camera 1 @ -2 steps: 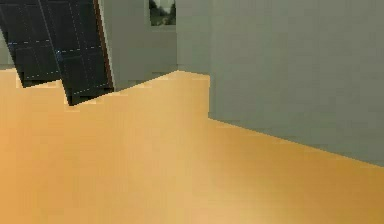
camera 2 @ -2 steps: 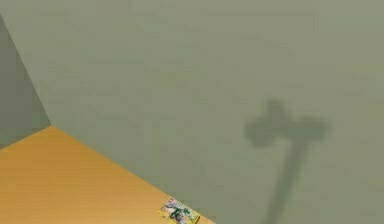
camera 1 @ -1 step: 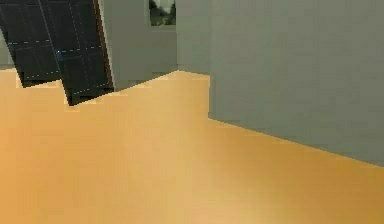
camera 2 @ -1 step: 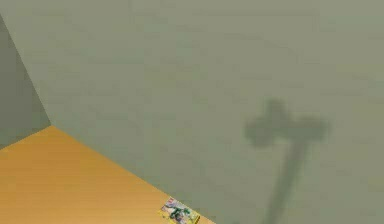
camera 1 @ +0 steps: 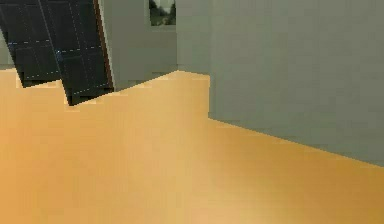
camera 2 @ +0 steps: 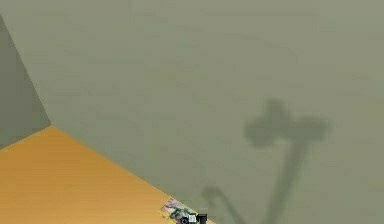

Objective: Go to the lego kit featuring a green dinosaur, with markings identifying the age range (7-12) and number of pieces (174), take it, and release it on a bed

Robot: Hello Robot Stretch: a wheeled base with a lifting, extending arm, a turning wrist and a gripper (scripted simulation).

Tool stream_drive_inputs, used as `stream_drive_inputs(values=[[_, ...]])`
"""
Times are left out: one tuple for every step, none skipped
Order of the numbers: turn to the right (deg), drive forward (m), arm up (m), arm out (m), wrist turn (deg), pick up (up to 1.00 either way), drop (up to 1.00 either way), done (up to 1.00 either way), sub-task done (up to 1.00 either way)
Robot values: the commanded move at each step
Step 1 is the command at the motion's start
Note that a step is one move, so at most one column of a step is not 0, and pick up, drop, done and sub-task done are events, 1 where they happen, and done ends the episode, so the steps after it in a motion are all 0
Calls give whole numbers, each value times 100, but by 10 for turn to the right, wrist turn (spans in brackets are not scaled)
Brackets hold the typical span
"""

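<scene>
The pincer point(camera 2: 193, 216) shows low in the arm side view, with a colourful blob point(camera 2: 172, 208) at it. I cannot tell its hold, nor the blob's long axis.

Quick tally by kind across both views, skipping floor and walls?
Dark door panels: 2
Picture on the wall: 1
Mixed-colour blob at the arm side view's bottom edge, maybe the arm's end, too small to name: 1
Total: 4
</scene>
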Motion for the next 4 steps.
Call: stream_drive_inputs(values=[[0,0,0,0,450,0,0,0,0],[0,0,0,0,450,0,0,0,0],[0,0,0,0,450,0,0,0,0],[0,0,0,0,450,0,0,0,0]])
